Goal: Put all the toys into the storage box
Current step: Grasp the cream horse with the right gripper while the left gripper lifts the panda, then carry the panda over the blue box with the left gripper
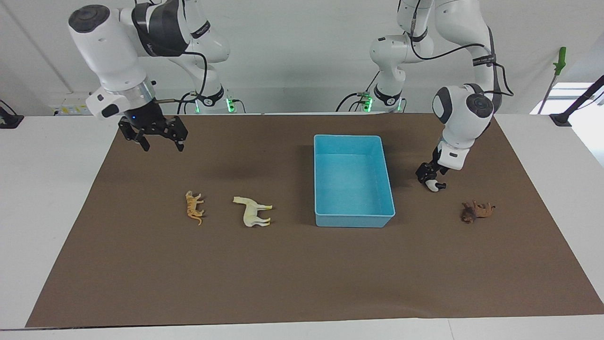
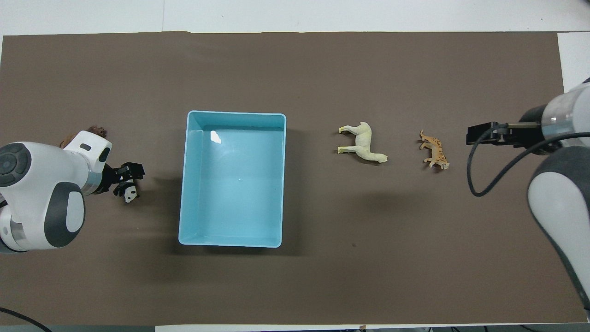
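While the light blue storage box [image 1: 354, 215] sits near the middle of the brown mat [image 1: 302, 283] with nothing in it, the left gripper [image 1: 430, 182] hangs low just beside the box's wall at the left arm's end, its fingers open over the black-and-white panda [image 1: 433, 186]; in the overhead view the panda [image 2: 130, 192] shows clear of the box rim, with a strip of bare mat between them. The brown lion [image 1: 477, 210] lies on its side on the mat, farther from the robots than the panda and closer to the mat's edge at the left arm's end, half hidden under the arm from overhead. Toward the right arm's end, the cream-white horse [image 1: 253, 211] lies on its side near the box with open mat around it, and the orange striped tiger [image 1: 194, 207] lies just past it, apart from the horse and well in from the mat's edge. The right gripper [image 1: 163, 140] waits raised over the mat at the right arm's end, its fingers spread and holding nothing, well apart from the tiger. Broad bare mat stretches away from the robots, past the box and figurines, to the mat's edge.
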`<state>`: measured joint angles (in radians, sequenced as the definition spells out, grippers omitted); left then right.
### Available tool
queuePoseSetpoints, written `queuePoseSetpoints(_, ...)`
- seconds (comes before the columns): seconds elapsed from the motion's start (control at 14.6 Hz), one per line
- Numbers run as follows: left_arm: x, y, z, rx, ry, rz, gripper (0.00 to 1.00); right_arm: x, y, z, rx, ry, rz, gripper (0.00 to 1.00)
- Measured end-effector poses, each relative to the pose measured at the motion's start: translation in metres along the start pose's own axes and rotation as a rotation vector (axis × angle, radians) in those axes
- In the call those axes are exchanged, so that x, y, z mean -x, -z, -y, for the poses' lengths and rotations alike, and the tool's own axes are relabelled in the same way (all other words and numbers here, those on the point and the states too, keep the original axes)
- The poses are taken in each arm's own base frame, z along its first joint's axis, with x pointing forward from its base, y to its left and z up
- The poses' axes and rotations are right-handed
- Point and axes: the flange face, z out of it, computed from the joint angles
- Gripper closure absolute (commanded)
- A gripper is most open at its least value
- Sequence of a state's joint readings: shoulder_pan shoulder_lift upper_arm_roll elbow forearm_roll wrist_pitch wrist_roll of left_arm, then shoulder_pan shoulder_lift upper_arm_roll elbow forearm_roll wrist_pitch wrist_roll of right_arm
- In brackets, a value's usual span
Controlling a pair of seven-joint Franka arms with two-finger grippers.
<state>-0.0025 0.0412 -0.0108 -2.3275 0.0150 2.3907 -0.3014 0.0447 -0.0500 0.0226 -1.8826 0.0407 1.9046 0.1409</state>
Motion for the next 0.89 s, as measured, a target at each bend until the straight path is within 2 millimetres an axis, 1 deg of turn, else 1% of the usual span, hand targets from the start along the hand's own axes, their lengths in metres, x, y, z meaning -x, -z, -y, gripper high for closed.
queuePoseSetpoints(0.14, -0.002, -0.01, 0.002, 0.0, 0.006, 0.001, 0.0, -0.004, -0.027, 0.031, -0.003, -0.004, 0.008, 0.0)
queuePoseSetpoints(0.27, -0.002, -0.017, 0.003, -0.003, 0.007, 0.012, 0.0, -0.009, -0.053, 0.054, -0.005, -0.008, 0.011, 0.0)
queuePoseSetpoints(0.55, -0.002, -0.021, 0.003, -0.005, 0.007, 0.018, 0.0, -0.02, -0.114, 0.103, -0.019, -0.019, -0.015, 0.0)
queuePoseSetpoints(0.61, -0.001, -0.021, 0.003, -0.005, 0.007, 0.02, 0.07, -0.022, -0.129, 0.113, -0.018, -0.011, -0.018, 0.0)
queuePoseSetpoints(0.68, 0.0, -0.023, 0.003, -0.006, 0.007, 0.023, 0.19, -0.023, -0.141, 0.119, -0.014, -0.007, -0.021, 0.0)
queuePoseSetpoints(0.75, 0.001, -0.024, 0.003, -0.007, 0.006, 0.026, 0.4, -0.023, -0.151, 0.124, -0.006, -0.006, -0.019, 0.0)
queuePoseSetpoints(0.89, 0.002, -0.025, 0.003, -0.007, 0.006, 0.027, 0.65, -0.021, -0.163, 0.134, 0.002, -0.01, -0.013, 0.0)
